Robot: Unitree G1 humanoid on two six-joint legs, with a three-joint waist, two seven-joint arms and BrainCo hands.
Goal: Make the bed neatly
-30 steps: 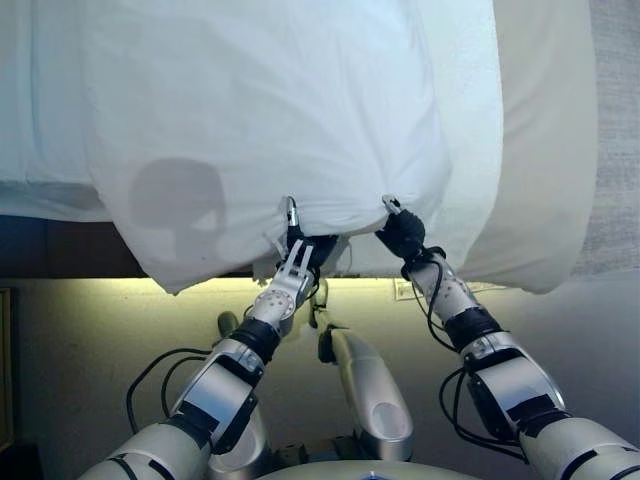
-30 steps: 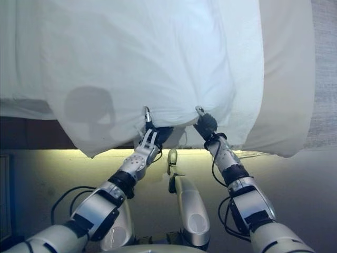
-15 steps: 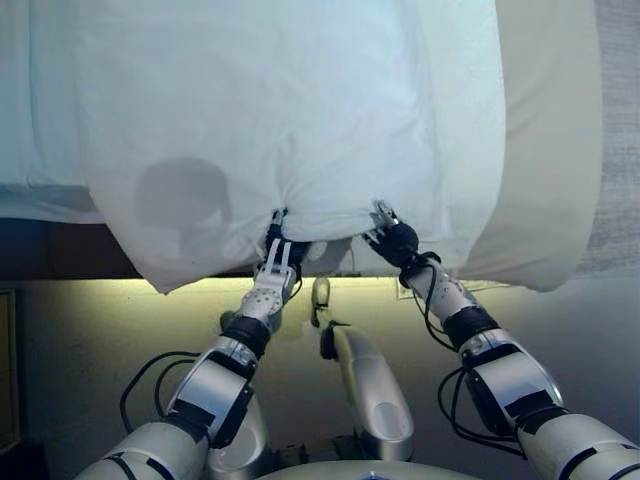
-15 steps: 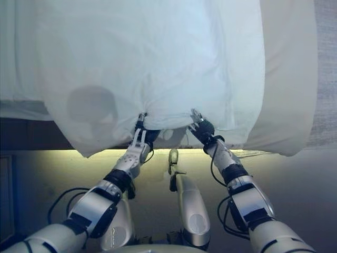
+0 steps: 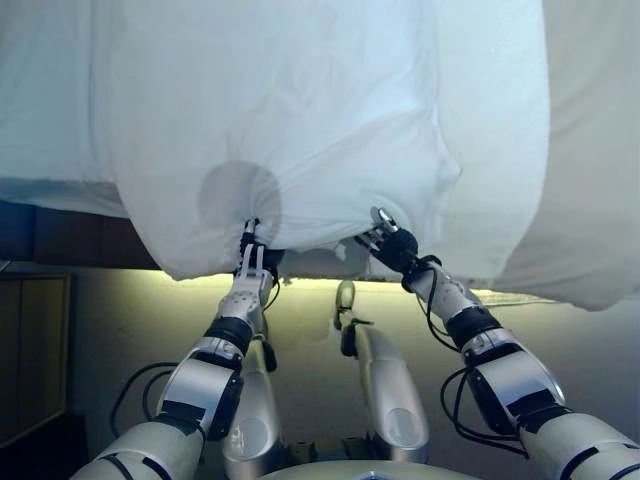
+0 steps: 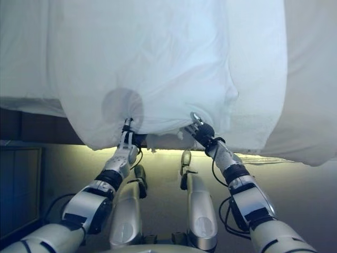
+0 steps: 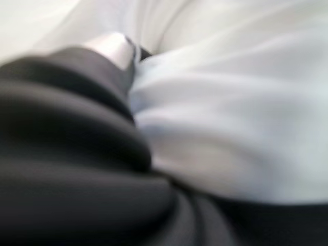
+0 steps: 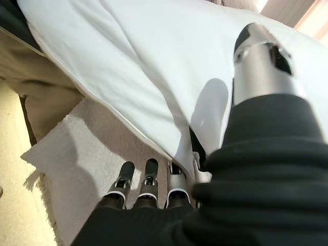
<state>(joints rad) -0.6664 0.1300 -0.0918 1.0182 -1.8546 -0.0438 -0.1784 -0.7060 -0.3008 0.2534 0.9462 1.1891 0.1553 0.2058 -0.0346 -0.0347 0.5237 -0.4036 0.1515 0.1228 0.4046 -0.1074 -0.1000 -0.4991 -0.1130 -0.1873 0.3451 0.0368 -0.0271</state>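
Right hand is open at the near hem of the white sheet. Left hand pinches the same hem, fingers closed on the cloth. Sheet drapes over the bed edge, hanging toward the floor.

A smooth, matt white cloth sheet is hanging in soft folds over a rougher, nubbly off-white towel-like cloth, while silver metallic-looking fingers with dark matt tips are showing beside a ribbed black cover.
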